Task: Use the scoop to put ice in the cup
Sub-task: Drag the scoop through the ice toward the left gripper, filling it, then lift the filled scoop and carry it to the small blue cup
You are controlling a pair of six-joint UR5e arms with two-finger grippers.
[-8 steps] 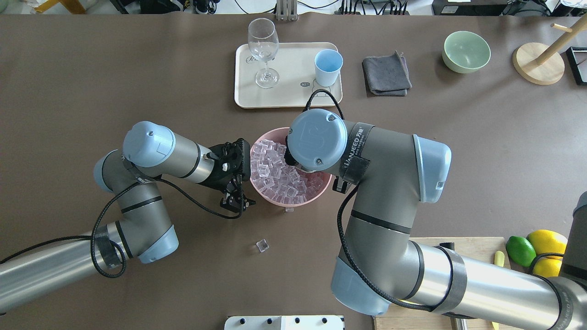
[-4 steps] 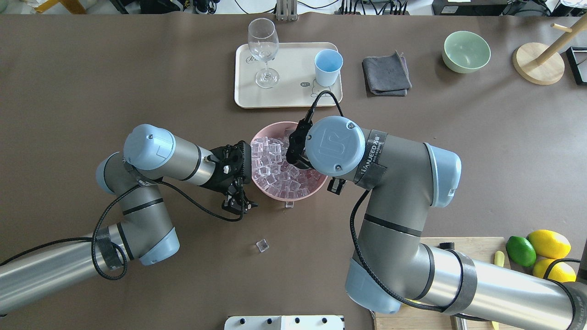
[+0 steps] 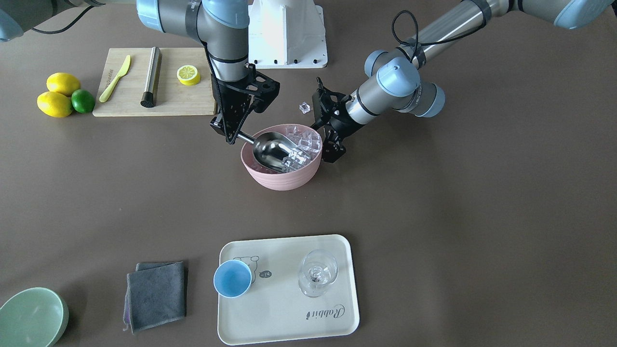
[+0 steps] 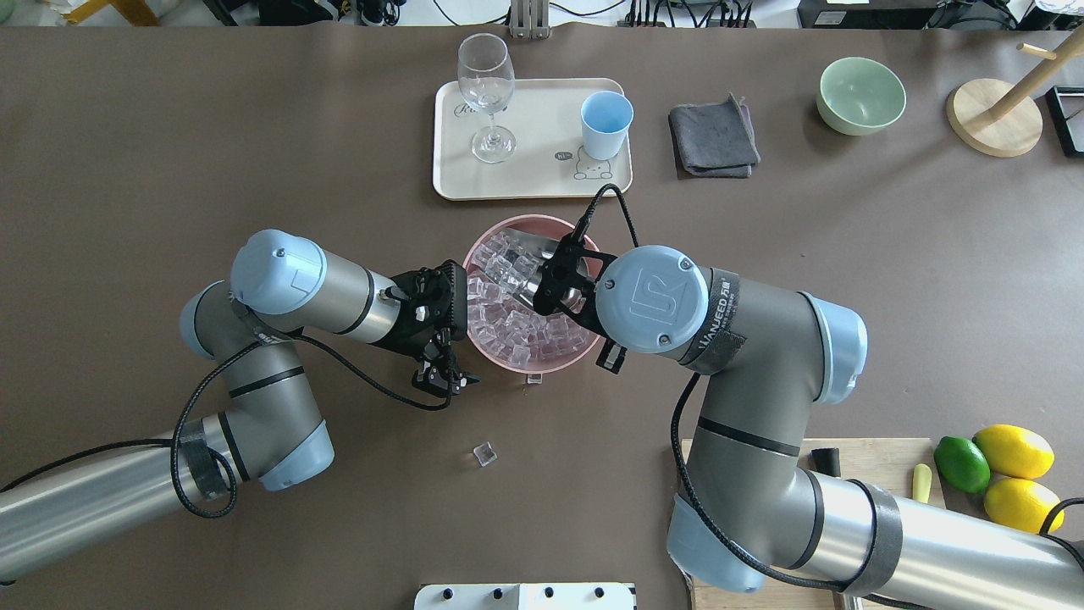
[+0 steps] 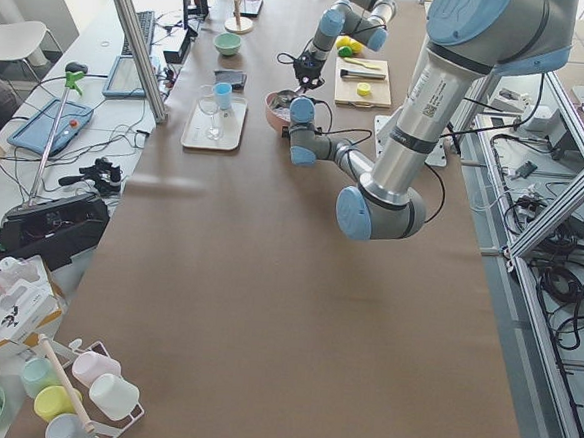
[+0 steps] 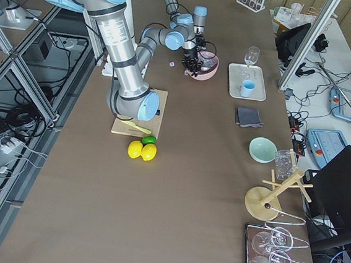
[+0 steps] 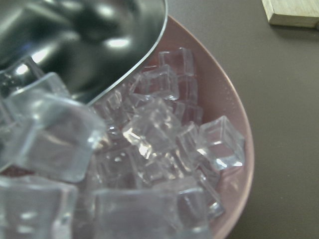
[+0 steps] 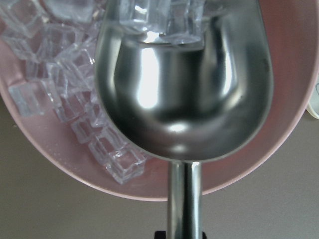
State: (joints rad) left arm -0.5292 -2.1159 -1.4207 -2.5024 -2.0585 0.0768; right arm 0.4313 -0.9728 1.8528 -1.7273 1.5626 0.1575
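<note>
A pink bowl (image 4: 500, 360) full of ice (image 4: 508, 326) stands mid-table. My right gripper (image 4: 561, 284) is shut on the handle of the steel scoop (image 3: 272, 149). The scoop's trough lies in the bowl with its mouth pushed into the cubes (image 8: 60, 84), and a few cubes sit at its front edge. The scoop also fills the right wrist view (image 8: 184, 84). My left gripper (image 4: 450, 326) is open, against the bowl's left side. The left wrist view shows ice (image 7: 159, 129) and the scoop's rim (image 7: 75, 40). The light-blue cup (image 4: 606, 124) stands on the cream tray (image 4: 542, 135), empty in the front view (image 3: 233, 278).
A stemmed glass (image 4: 486, 93) shares the tray. Two loose ice cubes (image 4: 483, 454) lie on the table near the bowl. A grey cloth (image 4: 714, 135), green bowl (image 4: 860, 95) and wooden stand (image 4: 995, 114) are far right. A cutting board (image 3: 193, 103) with a steel rod (image 3: 151, 77), lemons and a lime is near the robot.
My right wrist has swung right and toward the robot, uncovering the bowl, and the scoop now lies in the ice at the bowl's far side. The left gripper has barely moved.
</note>
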